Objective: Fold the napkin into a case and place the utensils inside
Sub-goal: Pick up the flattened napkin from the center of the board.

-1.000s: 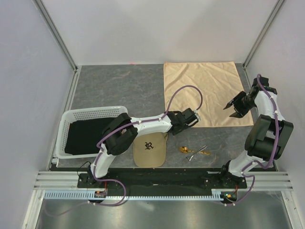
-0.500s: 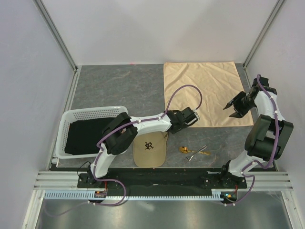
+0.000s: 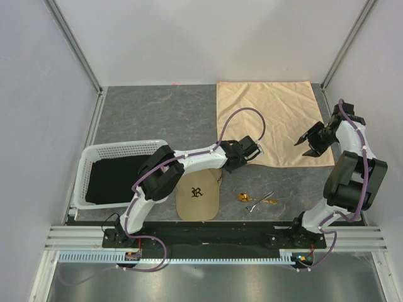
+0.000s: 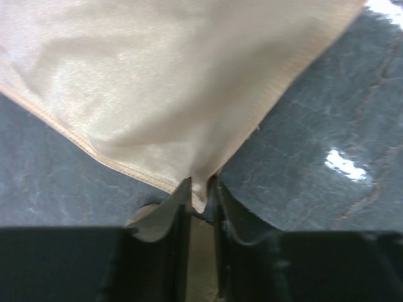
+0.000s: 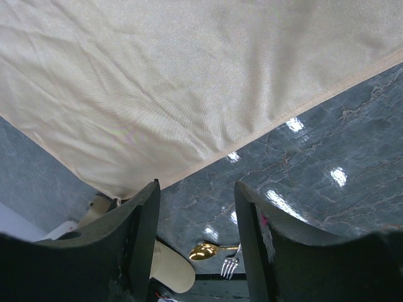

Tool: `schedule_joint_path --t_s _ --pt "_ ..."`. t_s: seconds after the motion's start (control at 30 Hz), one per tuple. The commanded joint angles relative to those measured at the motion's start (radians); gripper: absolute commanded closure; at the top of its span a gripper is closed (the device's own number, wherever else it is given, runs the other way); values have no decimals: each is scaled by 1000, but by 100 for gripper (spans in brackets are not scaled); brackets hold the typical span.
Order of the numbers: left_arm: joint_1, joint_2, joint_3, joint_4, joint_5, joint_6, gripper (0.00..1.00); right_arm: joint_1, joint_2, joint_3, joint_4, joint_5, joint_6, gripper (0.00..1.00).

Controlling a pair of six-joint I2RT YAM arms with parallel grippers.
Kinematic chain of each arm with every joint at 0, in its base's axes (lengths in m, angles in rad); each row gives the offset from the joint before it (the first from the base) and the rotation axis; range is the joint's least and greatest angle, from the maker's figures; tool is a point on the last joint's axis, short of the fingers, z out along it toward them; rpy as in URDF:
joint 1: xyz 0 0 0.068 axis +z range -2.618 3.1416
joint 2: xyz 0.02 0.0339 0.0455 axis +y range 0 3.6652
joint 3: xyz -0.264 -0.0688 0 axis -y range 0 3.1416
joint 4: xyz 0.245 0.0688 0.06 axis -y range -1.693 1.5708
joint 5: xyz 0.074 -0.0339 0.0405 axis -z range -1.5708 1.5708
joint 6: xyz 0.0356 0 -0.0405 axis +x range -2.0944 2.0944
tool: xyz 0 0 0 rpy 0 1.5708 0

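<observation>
In our left wrist view we are seeing left jaws pinching the napkin [image 4: 157,82] corner, hidden from above, right jaws gaping wide, napkin lying mostly flat, peach, shiny, upper right of the top view

Tan cap [image 3: 197,197] at near edge; black cloth [image 3: 113,179] inside white basket [image 3: 126,145].

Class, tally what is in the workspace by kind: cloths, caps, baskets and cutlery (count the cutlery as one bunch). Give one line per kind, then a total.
Cloths: 2, the napkin and the black cloth
Caps: 1, the tan cap
Baskets: 1, the white basket
Cutlery bunches: 1, the utensils
Total: 5
</observation>
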Motion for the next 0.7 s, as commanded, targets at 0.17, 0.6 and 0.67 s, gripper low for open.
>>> schedule_joint_path --t_s 0.17,0.6,0.67 --pt "8 19 74 -107 309 -111 91 -17 23 68 -51 152 11 39" --pt "6 -73 55 -128 561 -277 98 -158 96 89 41 293 15 41" --pt "8 -71 54 -131 544 -266 98 -182 96 68 65 293 21 46"
